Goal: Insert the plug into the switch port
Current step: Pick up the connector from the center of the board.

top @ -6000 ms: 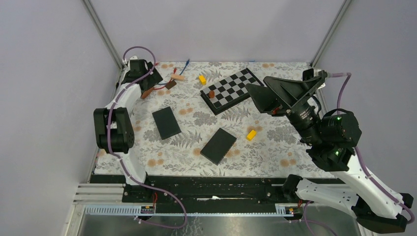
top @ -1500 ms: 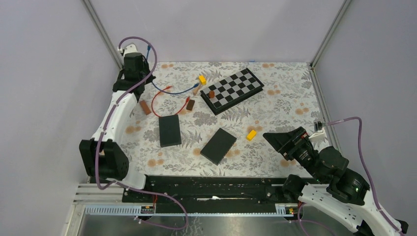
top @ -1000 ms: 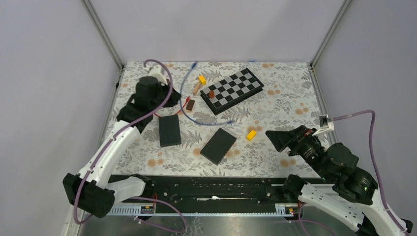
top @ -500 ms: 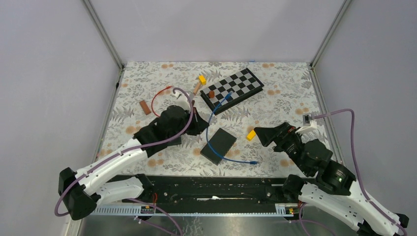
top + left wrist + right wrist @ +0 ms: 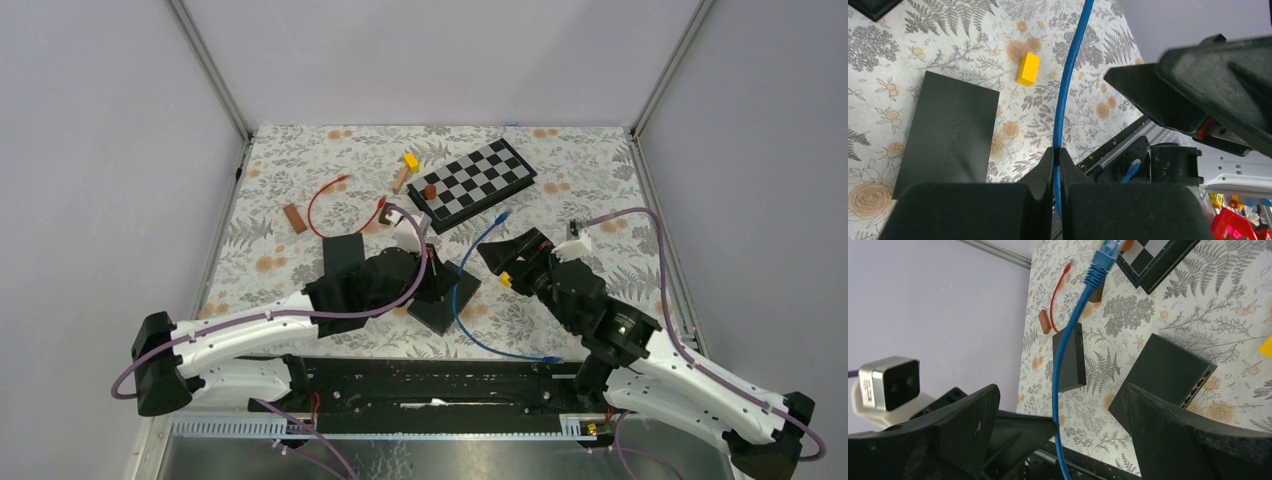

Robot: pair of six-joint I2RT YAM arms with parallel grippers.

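While left gripper (image 5: pixel 1057 152) clamps blue cable (image 5: pixel 1068 90), step: presenting plug (image 5: pixel 1105 251).
right gripper (image 5: pixel 1060 390): wide open, empty.
next: probably grasp plug.

Blue cable (image 5: pixel 1066 85), plug end (image 5: pixel 1105 252) aloft, above flat black switch (image 5: pixel 1163 372).

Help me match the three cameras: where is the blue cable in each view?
Top external: blue cable arcs from near the checkerboard across the black switch.
Left wrist: cable rises from the shut left tool, bottom centre, to the top edge.
Right wrist: cable hangs from top centre to the bottom edge.
Shared landmark: the black switch with the yellow block beside it.
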